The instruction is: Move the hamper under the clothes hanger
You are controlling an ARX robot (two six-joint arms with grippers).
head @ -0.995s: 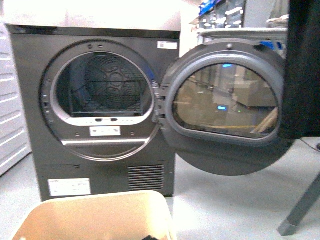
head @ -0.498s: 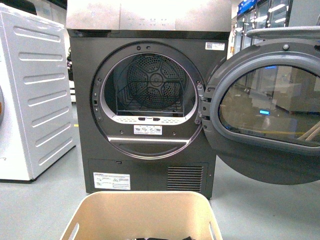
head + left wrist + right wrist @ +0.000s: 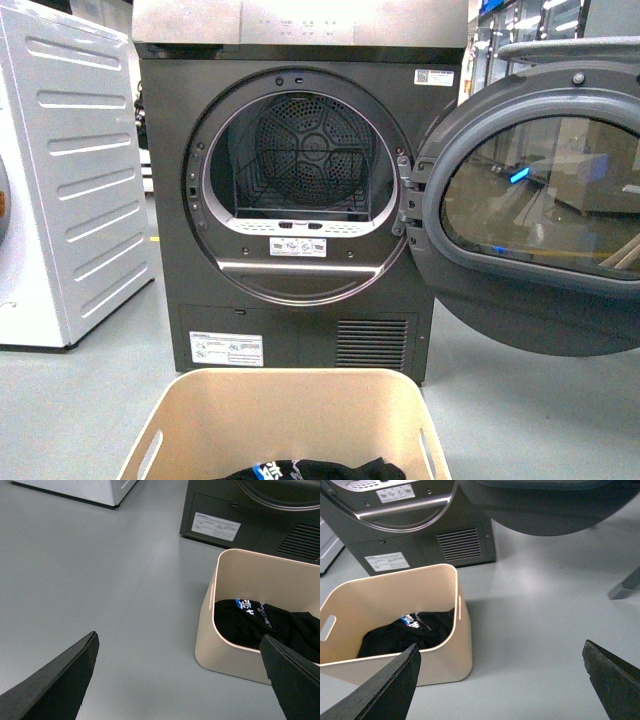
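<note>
Hamper (image 3: 290,410): I count one, standing on the grey floor (image 3: 100,570) just in front of the one dark dryer (image 3: 300,345), low and centred in my front view. It is a smooth cream tub with rounded corners and slot handles, and one black garment (image 3: 310,468) lies in its bottom. The dryer's round door (image 3: 540,200) hangs open to the right. One white ribbed machine (image 3: 70,180) stands to the left. Bare floor lies open on both long sides of the hamper. One grey leg (image 3: 623,586) stands off to its right, and I cannot tell what it belongs to. My left gripper (image 3: 178,637) hangs beside the hamper's left wall, jaws spread wide and empty. My right gripper (image 3: 501,645) does likewise past its right wall.
</note>
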